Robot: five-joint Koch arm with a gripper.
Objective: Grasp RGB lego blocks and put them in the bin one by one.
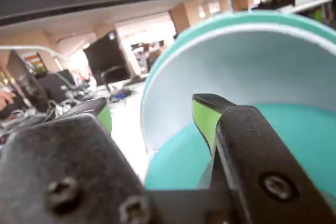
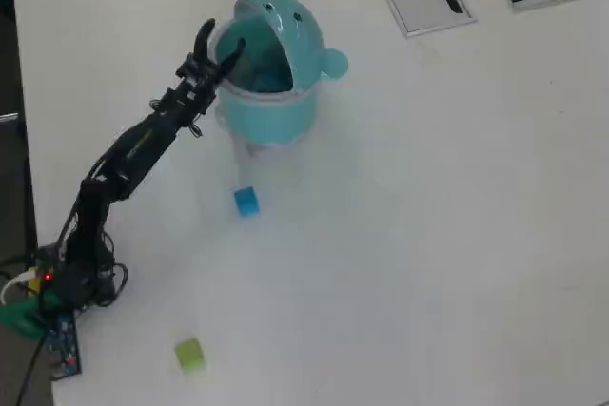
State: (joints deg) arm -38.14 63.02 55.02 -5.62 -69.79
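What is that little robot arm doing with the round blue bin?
The arm's gripper is open at the rim of the teal bin, whose lid is tipped up. Nothing shows between its jaws. A blue block and a yellow-green block lie on the table. No red block shows.

Plain white table [image 2: 457, 235] with the teal bin [image 2: 271, 111] sitting on it, a blue block [image 2: 246, 201] just below the bin in the overhead view, a yellow-green block [image 2: 189, 354] much farther down, and the arm's base [image 2: 57, 301] down-left of the bin.
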